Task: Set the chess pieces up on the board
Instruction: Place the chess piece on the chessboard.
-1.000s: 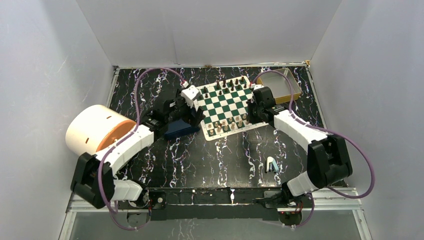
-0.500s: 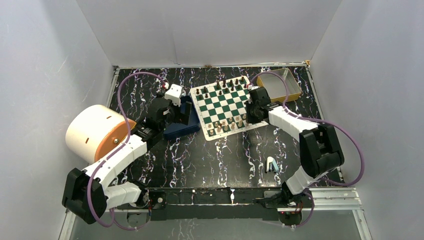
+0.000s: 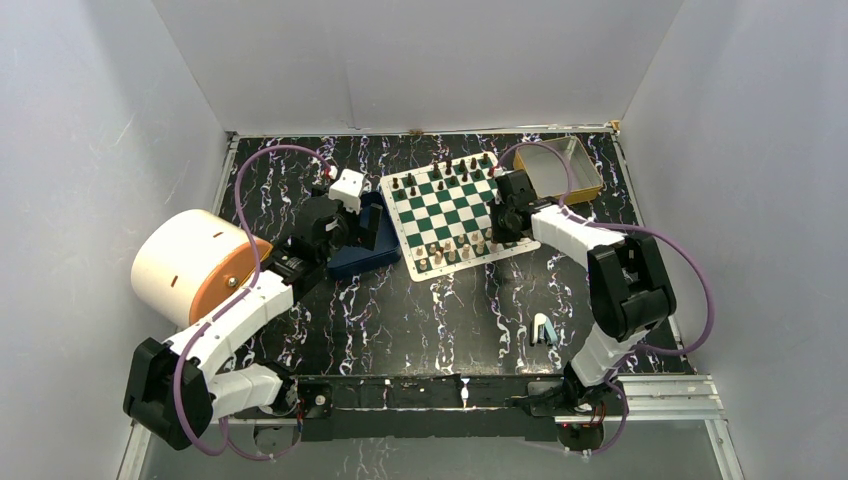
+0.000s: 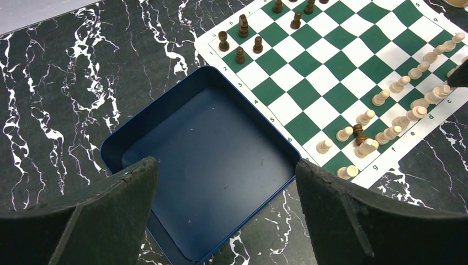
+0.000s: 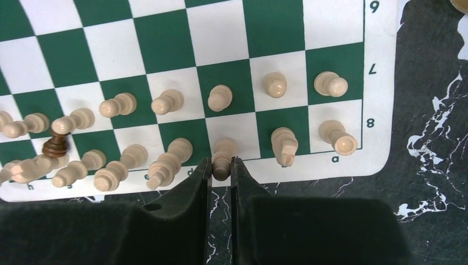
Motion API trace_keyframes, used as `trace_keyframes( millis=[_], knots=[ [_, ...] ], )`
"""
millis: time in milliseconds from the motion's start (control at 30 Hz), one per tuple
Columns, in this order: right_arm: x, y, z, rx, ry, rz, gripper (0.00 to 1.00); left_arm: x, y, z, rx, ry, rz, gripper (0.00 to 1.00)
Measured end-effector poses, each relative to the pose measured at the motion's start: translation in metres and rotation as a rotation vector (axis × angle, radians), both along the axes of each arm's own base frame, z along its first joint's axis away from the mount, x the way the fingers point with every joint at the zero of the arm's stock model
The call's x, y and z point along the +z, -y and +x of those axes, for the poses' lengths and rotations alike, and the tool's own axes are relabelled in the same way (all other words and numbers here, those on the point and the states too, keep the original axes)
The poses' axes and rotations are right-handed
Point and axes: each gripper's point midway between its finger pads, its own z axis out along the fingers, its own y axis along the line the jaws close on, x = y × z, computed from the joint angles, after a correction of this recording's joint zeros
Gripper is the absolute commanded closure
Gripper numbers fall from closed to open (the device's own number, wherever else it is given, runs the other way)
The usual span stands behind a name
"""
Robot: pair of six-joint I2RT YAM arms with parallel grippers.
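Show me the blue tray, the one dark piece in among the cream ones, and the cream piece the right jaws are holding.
blue tray [image 4: 209, 160], left wrist view, bare floor.
dark piece [image 5: 56, 146], right wrist view, its body.
gripped cream piece [image 5: 223, 150], right wrist view, its body.

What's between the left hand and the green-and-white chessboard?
An empty dark blue rectangular tray fills the stretch between the open left hand and the green-and-white chessboard mat. The left wrist view shows it best, and the top view agrees.
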Motion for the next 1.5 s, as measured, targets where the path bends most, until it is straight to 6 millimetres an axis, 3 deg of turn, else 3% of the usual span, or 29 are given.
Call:
trace_keyframes(
  millis=[100,400,933,1167,1500],
  knots=[
    [-0.007,0.001,0.000,-0.005,-0.016,-0.009,0.75,0.001,0.000,0.000,-0.002,0.005,0.003,0.09],
    [-0.004,0.003,0.005,-0.014,-0.008,-0.023,0.62,0.001,0.000,0.000,-0.006,0.007,0.008,0.09],
    [0.034,-0.012,0.021,0.008,0.017,0.025,0.64,0.009,0.001,-0.003,-0.019,0.030,0.012,0.10],
    [0.058,-0.040,0.019,0.028,0.037,0.136,0.60,0.012,0.000,-0.003,-0.018,0.039,0.009,0.11],
    [0.066,-0.091,0.003,0.060,0.056,0.200,0.61,0.013,-0.004,-0.003,-0.005,0.048,0.021,0.11]
  ],
)
